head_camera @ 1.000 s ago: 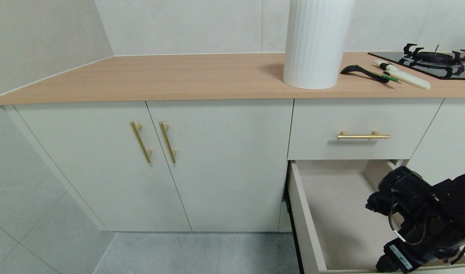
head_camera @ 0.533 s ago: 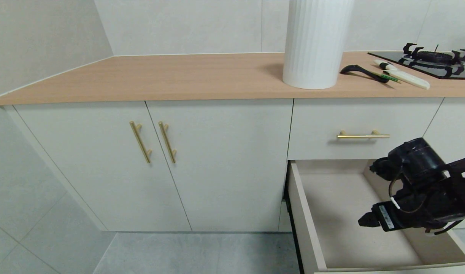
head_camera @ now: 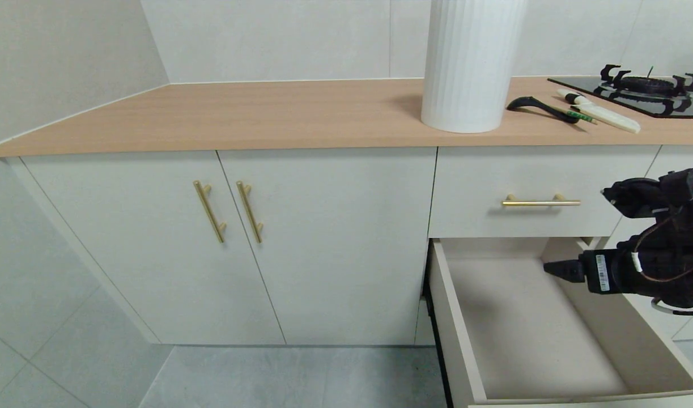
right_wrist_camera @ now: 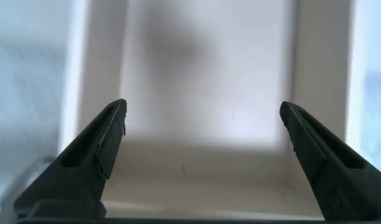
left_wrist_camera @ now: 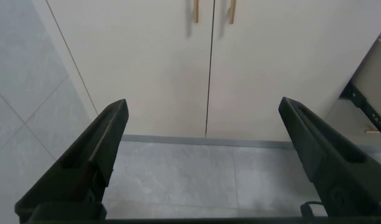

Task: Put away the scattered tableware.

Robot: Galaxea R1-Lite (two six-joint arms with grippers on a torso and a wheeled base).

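Obs: right gripper fingers wide apart over smooth open drawer, 4 o'clock; left gripper likewise apart. Curved black spoon and white knife lie on woodgrain counter, 1 o'clock, beside ribbed vase

The white vase on the table loses its top to the picture's edge. Just beside the vase, toward the stove, itself cut off at the side, lie a dark scoop, a green-handled piece and a white knife, overlapping and too small to tell apart. Below the vase the open drawer runs out of sight at its front, and the right arm hides part of one side wall. From the camera on the right claw, the drawer's inside is a blur.
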